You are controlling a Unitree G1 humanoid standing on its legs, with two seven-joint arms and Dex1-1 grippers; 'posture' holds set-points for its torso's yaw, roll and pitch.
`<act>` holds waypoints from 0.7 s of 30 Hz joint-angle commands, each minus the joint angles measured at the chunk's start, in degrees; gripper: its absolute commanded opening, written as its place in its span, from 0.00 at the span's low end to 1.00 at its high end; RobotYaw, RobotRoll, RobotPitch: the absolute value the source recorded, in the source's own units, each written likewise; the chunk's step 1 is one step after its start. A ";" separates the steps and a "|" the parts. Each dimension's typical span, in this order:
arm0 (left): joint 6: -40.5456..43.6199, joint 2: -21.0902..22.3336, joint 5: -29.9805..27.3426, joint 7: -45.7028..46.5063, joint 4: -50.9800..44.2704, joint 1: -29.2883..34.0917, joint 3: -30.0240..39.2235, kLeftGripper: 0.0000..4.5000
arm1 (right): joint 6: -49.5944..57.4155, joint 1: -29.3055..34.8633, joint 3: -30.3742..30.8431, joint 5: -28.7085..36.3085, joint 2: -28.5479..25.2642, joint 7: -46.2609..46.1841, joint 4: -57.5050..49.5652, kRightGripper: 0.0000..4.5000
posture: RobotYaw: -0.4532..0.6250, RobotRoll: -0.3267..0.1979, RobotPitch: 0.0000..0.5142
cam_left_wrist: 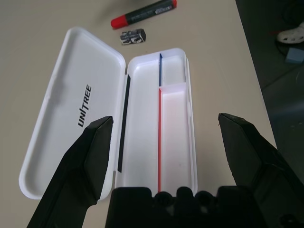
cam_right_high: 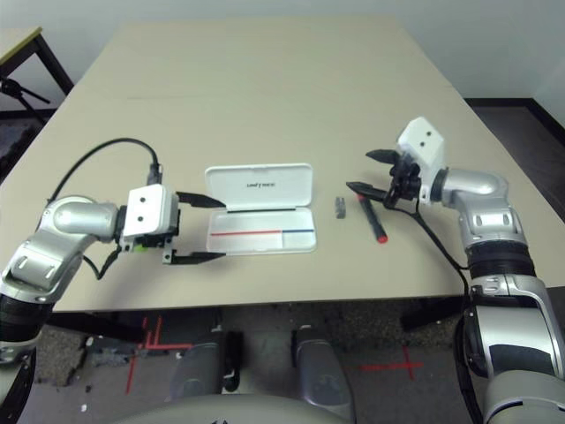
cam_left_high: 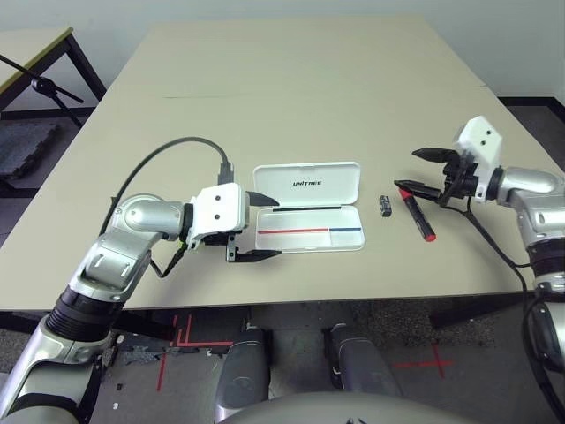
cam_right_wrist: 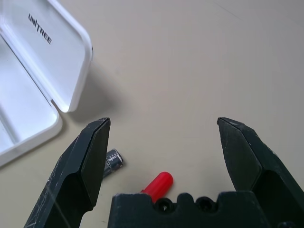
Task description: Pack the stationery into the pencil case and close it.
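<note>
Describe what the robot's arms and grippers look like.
Both arms are jointed silver metal with black collars. Each wrist carries a white boxy housing, and a black cable loops along each arm. The left gripper and right gripper each have two black, tapering, pointed fingers.

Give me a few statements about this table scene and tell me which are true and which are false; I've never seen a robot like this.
1. The pencil case lies open on the table. True.
2. The red-and-black marker is already inside the case. False: it lies on the table to the right of the case.
3. A small dark block sits between the case and the marker. True.
4. The left gripper is clamped on the lid. False: its fingers stand wide apart beside the case's left end, holding nothing.
5. The right gripper is open, above the marker. True.
</note>
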 commanded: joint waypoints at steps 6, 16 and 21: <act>-0.39 0.99 0.16 0.36 -0.91 0.39 -0.16 0.99 | 30.95 2.24 0.99 0.64 -1.39 -12.47 -20.39 1.00 | 0.47 0.62 0.20; -1.42 0.16 1.13 0.21 0.53 -0.06 -2.04 0.99 | 70.54 -5.48 6.47 -4.72 4.15 -32.14 -33.85 1.00 | 0.45 0.62 0.22; -1.88 -0.01 1.21 0.07 1.32 -0.84 -2.79 0.99 | 74.54 -1.28 7.95 -4.12 5.01 -35.13 -37.29 1.00 | 0.43 0.62 0.22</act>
